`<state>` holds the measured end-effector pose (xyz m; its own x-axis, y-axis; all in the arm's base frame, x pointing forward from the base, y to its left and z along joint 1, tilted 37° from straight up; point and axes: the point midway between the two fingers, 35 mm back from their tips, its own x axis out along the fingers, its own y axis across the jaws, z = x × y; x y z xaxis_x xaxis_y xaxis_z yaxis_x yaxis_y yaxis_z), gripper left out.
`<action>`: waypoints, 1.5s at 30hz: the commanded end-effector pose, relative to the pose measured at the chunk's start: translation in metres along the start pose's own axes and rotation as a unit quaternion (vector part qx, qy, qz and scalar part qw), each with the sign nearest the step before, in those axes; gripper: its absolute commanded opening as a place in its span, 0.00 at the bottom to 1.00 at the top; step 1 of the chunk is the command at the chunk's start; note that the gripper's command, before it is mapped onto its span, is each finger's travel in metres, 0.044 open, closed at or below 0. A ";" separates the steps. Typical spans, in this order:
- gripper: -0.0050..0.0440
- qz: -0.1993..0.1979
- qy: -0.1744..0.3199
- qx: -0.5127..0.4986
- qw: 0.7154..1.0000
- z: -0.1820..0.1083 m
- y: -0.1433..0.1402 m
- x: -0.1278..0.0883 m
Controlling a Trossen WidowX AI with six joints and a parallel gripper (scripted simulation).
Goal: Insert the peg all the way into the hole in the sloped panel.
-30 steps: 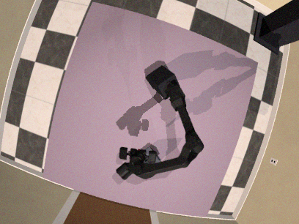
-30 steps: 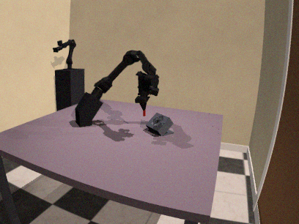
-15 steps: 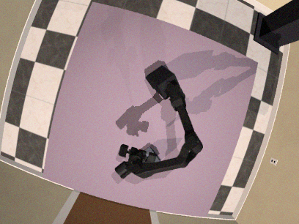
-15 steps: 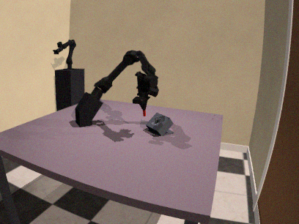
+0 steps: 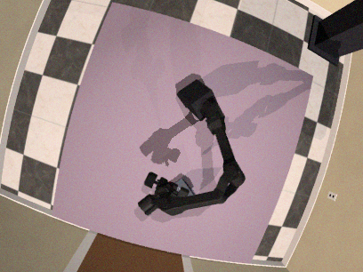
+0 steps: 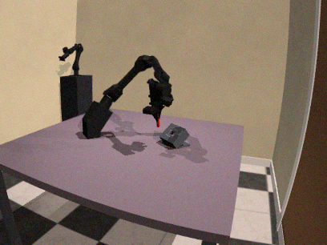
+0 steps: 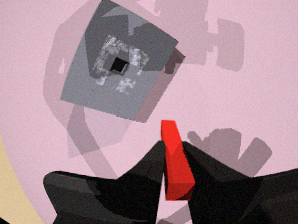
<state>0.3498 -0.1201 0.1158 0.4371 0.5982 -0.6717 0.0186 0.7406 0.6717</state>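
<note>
you've got a purple table top [image 6: 168, 188] sitting on a black-and-white checkered floor [image 5: 49, 102], with tan walls [image 6: 208, 52] all round and a pale baseboard [image 6: 256, 160] along the bottom of them. back in the corner there's a dark pedestal [image 6: 75, 98] casting a soft shadow on the wall, and a brown door panel [image 6: 310, 160] runs down the side of the exterior view. from the top view you can also spot a small wall outlet [image 5: 332, 196] and the same brown strip [image 5: 133, 255] at the bottom edge, and the light throws several overlapping soft shadows across the table.
</note>
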 end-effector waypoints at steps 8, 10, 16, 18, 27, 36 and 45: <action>0.10 0.013 -0.010 0.053 0.998 0.002 0.003 -0.004; 0.10 0.016 -0.011 0.064 0.998 0.002 0.003 -0.004; 0.10 0.023 -0.012 0.093 0.995 0.002 0.003 -0.004; 0.10 0.025 -0.012 0.099 0.995 0.002 0.003 -0.004; 0.10 0.038 -0.014 0.151 0.988 0.002 0.003 -0.004; 0.10 0.049 -0.014 0.192 0.980 0.002 0.002 -0.004; 0.10 0.063 -0.013 0.243 0.968 0.002 0.002 -0.004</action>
<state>0.3498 -0.1202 0.1147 0.4725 0.6628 -0.5808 0.3654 0.4524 0.8135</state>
